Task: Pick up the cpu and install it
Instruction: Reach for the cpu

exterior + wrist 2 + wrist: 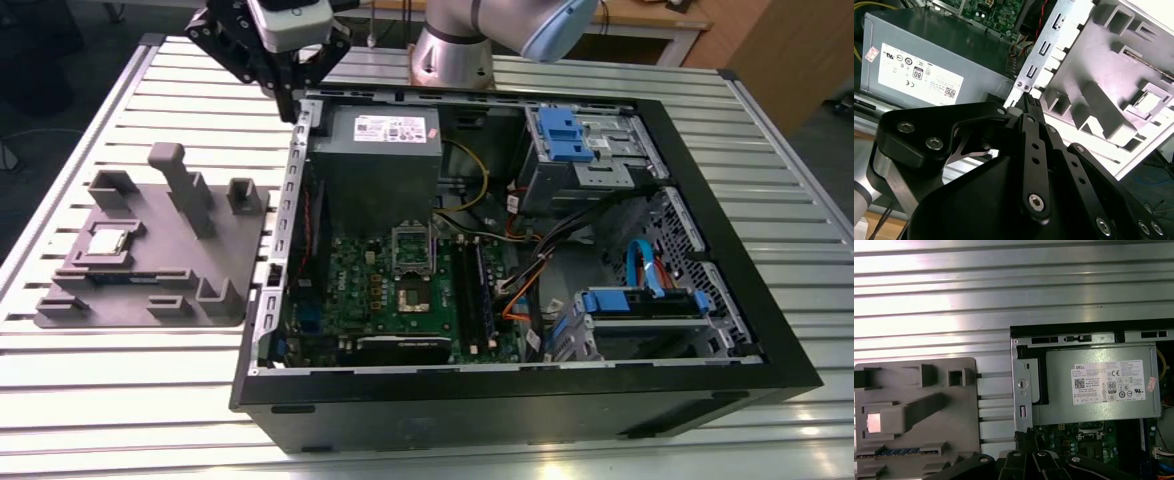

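The cpu [107, 243] is a small shiny square lying flat in a recess of the grey holder block [200, 270], on the table at the exterior view's left. It also shows as a bright square in both wrist views [1149, 102] [874, 422]. My gripper [287, 106] hangs above the back left corner of the open computer case [534, 395], well away from the cpu. Its black fingers [1027, 100] are pressed together with nothing between them; their tips [1024, 437] sit over the case's edge. The green motherboard [350, 275] carries an open socket [411, 268] inside the case.
A grey power supply box [384, 150] with a white label fills the case's back left. Blue-tabbed drive cages [574, 140] [641, 305] and loose cables [527, 275] crowd the right half. The holder block has upright posts [180, 185]. The table [120, 400] is slatted metal.
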### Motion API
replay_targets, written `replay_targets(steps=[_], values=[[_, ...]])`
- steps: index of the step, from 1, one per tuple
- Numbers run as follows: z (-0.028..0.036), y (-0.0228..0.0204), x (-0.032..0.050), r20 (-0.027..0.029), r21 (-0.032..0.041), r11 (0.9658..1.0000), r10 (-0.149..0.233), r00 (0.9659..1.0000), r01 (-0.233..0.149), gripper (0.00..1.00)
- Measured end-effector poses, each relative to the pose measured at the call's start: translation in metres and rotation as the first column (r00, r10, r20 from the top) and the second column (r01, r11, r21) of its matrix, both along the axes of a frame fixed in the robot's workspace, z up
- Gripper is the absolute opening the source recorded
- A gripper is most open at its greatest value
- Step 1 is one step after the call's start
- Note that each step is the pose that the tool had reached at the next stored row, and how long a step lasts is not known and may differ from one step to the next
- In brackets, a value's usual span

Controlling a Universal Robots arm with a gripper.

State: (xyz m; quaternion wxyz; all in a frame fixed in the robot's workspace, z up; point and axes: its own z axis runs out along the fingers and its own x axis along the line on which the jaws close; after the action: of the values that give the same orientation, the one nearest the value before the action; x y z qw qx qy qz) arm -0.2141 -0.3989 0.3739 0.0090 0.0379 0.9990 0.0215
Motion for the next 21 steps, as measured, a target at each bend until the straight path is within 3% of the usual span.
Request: replay_targets(steps=[21], values=[[-0.0025,0.0000,-0.0160,-0.0076,0.0000,1.0000,0.000,1.0000,0.000,0.10]])
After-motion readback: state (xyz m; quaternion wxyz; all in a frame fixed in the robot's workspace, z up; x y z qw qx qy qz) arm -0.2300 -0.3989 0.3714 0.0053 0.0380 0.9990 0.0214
